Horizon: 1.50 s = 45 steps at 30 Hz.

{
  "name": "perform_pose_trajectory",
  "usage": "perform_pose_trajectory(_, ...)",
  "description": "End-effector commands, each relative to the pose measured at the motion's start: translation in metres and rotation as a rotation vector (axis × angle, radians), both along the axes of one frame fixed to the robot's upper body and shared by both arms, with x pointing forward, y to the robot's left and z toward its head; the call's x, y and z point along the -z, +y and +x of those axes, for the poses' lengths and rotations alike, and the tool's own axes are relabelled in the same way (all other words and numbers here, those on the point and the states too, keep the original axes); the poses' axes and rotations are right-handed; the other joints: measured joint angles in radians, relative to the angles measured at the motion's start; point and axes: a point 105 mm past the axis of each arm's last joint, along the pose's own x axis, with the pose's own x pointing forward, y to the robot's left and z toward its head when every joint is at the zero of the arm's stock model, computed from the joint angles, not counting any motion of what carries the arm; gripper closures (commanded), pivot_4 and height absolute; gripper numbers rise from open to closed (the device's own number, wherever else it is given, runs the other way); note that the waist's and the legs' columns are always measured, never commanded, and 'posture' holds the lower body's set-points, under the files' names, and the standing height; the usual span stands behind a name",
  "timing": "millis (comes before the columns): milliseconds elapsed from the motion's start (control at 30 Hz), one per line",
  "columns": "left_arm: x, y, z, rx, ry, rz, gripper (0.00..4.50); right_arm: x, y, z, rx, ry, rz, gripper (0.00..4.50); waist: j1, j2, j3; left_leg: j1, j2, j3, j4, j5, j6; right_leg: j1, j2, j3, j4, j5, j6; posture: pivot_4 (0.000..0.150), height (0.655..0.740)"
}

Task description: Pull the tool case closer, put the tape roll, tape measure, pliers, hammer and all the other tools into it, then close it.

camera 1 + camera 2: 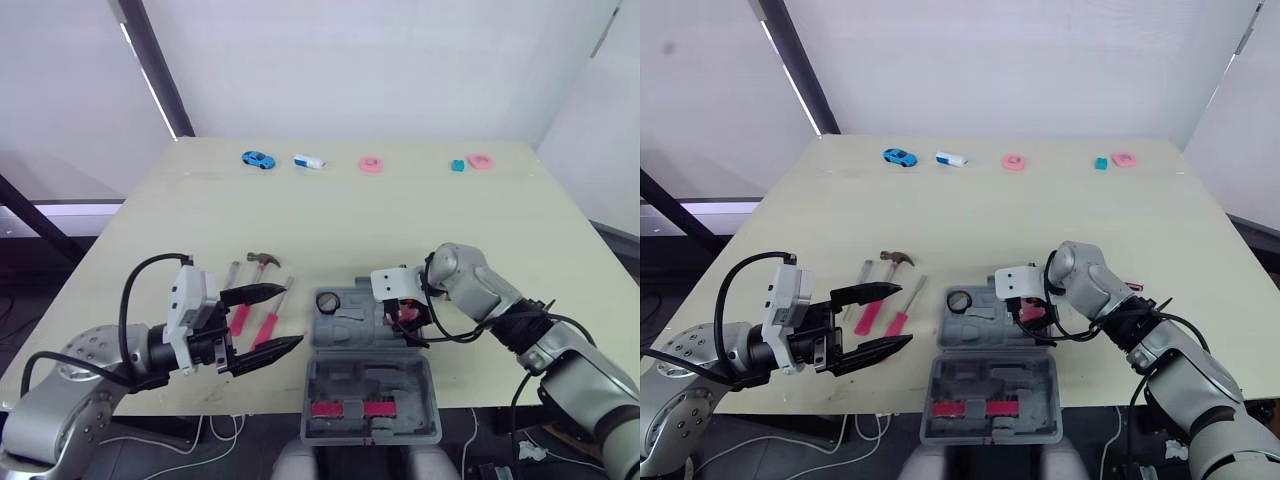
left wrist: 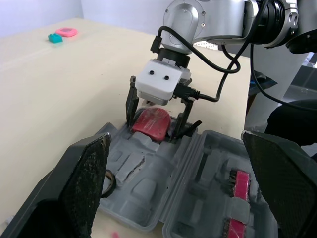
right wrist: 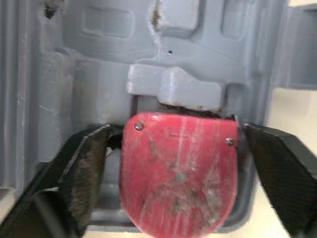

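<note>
Between the right gripper's open jaws, the tape measure (image 3: 178,173) sits in the tool case (image 1: 345,325); a grasp is needed next. The left gripper (image 1: 292,316) is held open.

There is one tool case (image 1: 372,385). In it sit one red tape measure (image 2: 151,122) and one black tape roll (image 1: 327,300). Left of the case lie one hammer (image 1: 263,259) and two pink handles (image 1: 902,318). Far past the case are two pink rings (image 1: 371,164), one blue toy car (image 1: 258,159), one white thing (image 1: 308,160) and one green-blue block (image 1: 457,165).
</note>
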Motion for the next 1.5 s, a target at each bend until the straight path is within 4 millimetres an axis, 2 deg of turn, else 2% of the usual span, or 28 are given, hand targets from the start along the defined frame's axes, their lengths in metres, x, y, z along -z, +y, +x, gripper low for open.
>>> perform_pose_trajectory(33,-0.006,-0.003,-0.001,0.025,-0.029,0.001,0.00,-0.016,0.002,0.004,-0.005,-0.050,0.032,0.02,0.000,0.000,0.000,0.000,0.000,0.000,0.000,0.000,0.000,0.000,0.000,0.000,0.000,0.000,0.000,0.150,0.7395)
perform_pose_trajectory(167,-0.006,-0.004,-0.001,0.028,-0.028,0.000,0.00,-0.021,0.002,0.003,-0.008,-0.060,0.042,0.02,0.001,0.000,0.000,0.000,0.000,0.003,-0.001,0.000,0.000,0.000,0.000,-0.009,0.000,0.000,-0.001,0.150,0.7395)
perform_pose_trajectory(267,-0.005,-0.004,-0.002,0.030,-0.027,-0.002,0.00,-0.033,0.001,0.000,-0.009,-0.065,0.085,0.02,0.002,0.000,0.000,-0.001,0.000,0.006,-0.001,0.000,0.000,0.000,0.000,-0.011,-0.001,0.000,-0.001,0.150,0.7395)
perform_pose_trajectory(400,-0.005,-0.005,-0.002,0.032,-0.024,-0.002,0.00,-0.044,-0.009,-0.006,0.009,-0.062,0.137,0.02,0.005,0.000,0.000,-0.001,-0.001,0.006,0.000,0.000,0.001,0.000,-0.001,-0.011,-0.001,0.000,-0.001,0.150,0.7395)
perform_pose_trajectory(467,-0.004,-0.005,-0.003,0.032,-0.023,-0.002,0.00,-0.050,-0.014,-0.008,0.039,-0.063,0.208,0.02,0.006,0.000,0.000,-0.001,-0.001,0.007,-0.001,0.000,0.001,0.000,0.000,-0.012,-0.001,0.000,-0.001,0.150,0.7395)
perform_pose_trajectory(567,-0.003,-0.005,-0.002,0.033,-0.023,-0.003,0.00,-0.060,-0.011,-0.008,0.067,-0.073,0.416,0.02,0.005,0.000,0.000,-0.001,0.000,0.007,-0.001,0.000,0.001,0.000,0.000,-0.014,-0.001,-0.001,-0.002,0.150,0.7395)
perform_pose_trajectory(667,-0.003,-0.004,-0.002,0.036,-0.023,-0.004,0.00,-0.064,-0.018,-0.004,0.138,-0.112,0.572,0.02,0.001,0.000,0.000,-0.001,0.000,0.008,-0.001,0.000,0.001,0.000,0.000,-0.013,-0.001,-0.001,-0.002,0.150,0.7395)
perform_pose_trajectory(733,-0.003,-0.004,-0.001,0.038,-0.022,-0.005,0.00,-0.062,-0.024,-0.003,0.180,-0.109,0.627,0.02,0.003,0.000,0.000,-0.001,0.000,0.008,-0.001,0.000,0.001,0.000,0.000,-0.013,-0.001,-0.001,-0.002,0.150,0.7395)
perform_pose_trajectory(767,-0.002,-0.004,-0.001,0.039,-0.021,-0.004,0.00,-0.061,-0.026,-0.003,0.204,-0.106,0.661,0.26,0.003,0.000,0.000,-0.001,0.000,0.008,-0.001,0.000,0.001,0.000,0.000,-0.013,-0.001,-0.001,-0.002,0.150,0.7395)
perform_pose_trajectory(833,-0.003,-0.003,0.000,0.044,-0.021,-0.002,0.00,-0.059,-0.031,-0.005,0.237,-0.116,0.715,0.90,0.004,0.000,0.000,-0.001,0.000,0.008,-0.001,0.000,0.001,0.000,0.000,-0.013,-0.001,-0.001,-0.002,0.150,0.7395)
perform_pose_trajectory(867,-0.003,-0.003,0.001,0.048,-0.021,0.001,0.00,-0.059,-0.034,-0.004,0.267,-0.129,0.744,1.53,0.005,0.000,0.000,-0.001,-0.001,0.008,-0.001,0.000,0.001,0.000,0.000,-0.013,-0.001,-0.001,-0.002,0.150,0.7395)
perform_pose_trajectory(933,-0.003,-0.003,0.002,0.053,-0.022,0.004,0.00,-0.058,-0.038,-0.003,0.297,-0.149,0.777,2.36,0.004,0.000,0.000,-0.001,-0.001,0.008,-0.001,0.000,0.001,0.001,0.000,-0.013,-0.001,-0.001,-0.002,0.150,0.7395)
perform_pose_trajectory(1133,-0.003,-0.003,0.003,0.061,-0.024,0.008,0.00,-0.047,-0.040,-0.010,0.340,-0.108,0.888,2.36,0.002,0.000,0.000,-0.001,0.000,0.008,-0.001,0.000,0.001,0.000,0.000,-0.012,-0.001,-0.001,-0.002,0.150,0.7395)
perform_pose_trajectory(1367,-0.003,-0.003,0.004,0.064,-0.027,0.014,0.00,-0.022,-0.039,-0.016,0.336,-0.056,0.999,2.36,0.003,0.000,0.000,-0.001,0.000,0.008,-0.001,0.000,0.001,0.001,0.000,-0.012,-0.001,-0.001,-0.002,0.150,0.7395)
perform_pose_trajectory(1500,-0.003,-0.001,0.004,0.058,-0.027,0.022,0.00,-0.001,-0.044,-0.016,0.359,-0.018,1.040,2.36,0.002,0.000,0.000,0.000,0.000,0.008,-0.001,0.000,0.001,0.001,0.001,-0.012,-0.001,-0.001,-0.002,0.150,0.7395)
